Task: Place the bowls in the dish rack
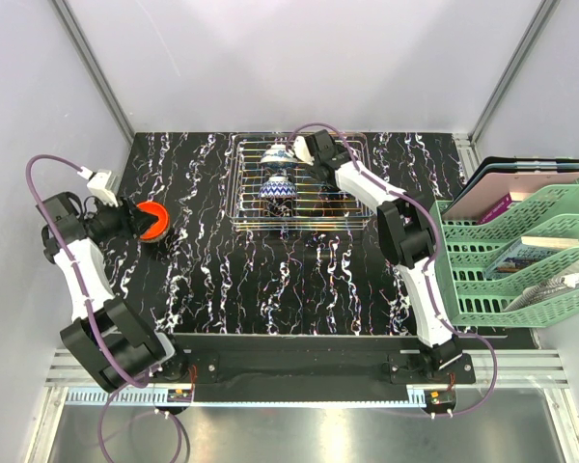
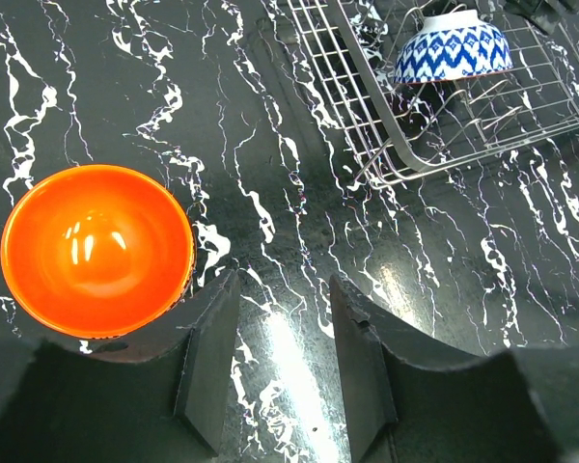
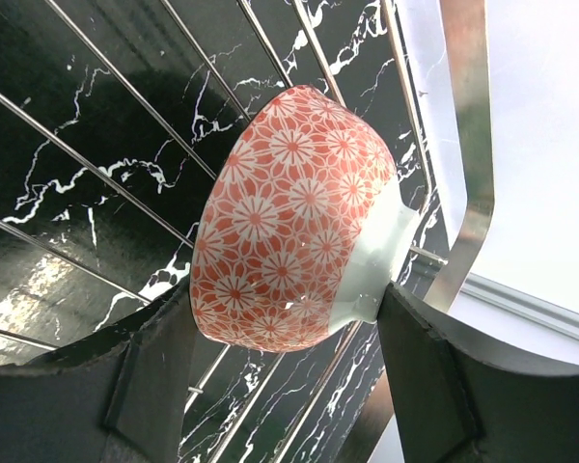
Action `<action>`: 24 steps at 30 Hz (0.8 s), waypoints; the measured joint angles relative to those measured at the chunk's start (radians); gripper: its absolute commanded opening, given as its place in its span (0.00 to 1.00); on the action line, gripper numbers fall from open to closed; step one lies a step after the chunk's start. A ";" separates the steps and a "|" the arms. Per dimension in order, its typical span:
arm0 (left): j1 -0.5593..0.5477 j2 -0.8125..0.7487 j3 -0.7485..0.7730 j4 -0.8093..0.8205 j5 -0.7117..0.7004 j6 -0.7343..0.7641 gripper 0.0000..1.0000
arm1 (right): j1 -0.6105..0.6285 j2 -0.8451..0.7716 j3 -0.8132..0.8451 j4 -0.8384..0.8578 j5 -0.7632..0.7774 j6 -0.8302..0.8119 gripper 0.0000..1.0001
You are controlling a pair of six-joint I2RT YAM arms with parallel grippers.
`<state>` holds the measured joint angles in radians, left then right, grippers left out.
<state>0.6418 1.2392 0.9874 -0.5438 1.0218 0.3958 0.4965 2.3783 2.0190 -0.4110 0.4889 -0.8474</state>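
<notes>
The orange bowl (image 2: 96, 251) sits on the black desk (image 1: 212, 280) far over on the left, a long way from the dish rack (image 1: 241, 207). The left hand (image 2: 282, 285) is right next to it, and its two fingers are partly apart with nothing between them. The bowl is not in that gap. It lies just to the left of the left finger, so I think the hand must slide left to get around the rim. The left arm is much nearer to this bowl than the right arm is, so the job looks like its own. From there the rack lies to the right and farther back. Inside the rack a blue bowl (image 1: 278, 191) is already upside down on the wires. Behind it, at the far side of the rack, a red flower bowl (image 3: 289, 222) leans on its side. The right hand (image 3: 288, 294) holds it, with a finger pressed on each side.
</notes>
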 measured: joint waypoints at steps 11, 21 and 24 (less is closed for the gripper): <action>0.014 0.001 0.000 0.000 0.019 0.000 0.45 | 0.003 0.000 -0.075 0.056 0.031 -0.049 1.00; 0.020 0.001 0.000 0.000 0.024 0.000 0.44 | 0.006 -0.025 -0.128 0.103 0.028 -0.046 1.00; 0.023 0.001 0.000 0.000 0.028 -0.001 0.43 | 0.007 -0.041 -0.134 0.074 0.008 -0.037 1.00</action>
<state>0.6643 1.2400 0.9874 -0.5442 1.0496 0.3950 0.5034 2.3375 1.8854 -0.3367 0.4969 -0.8845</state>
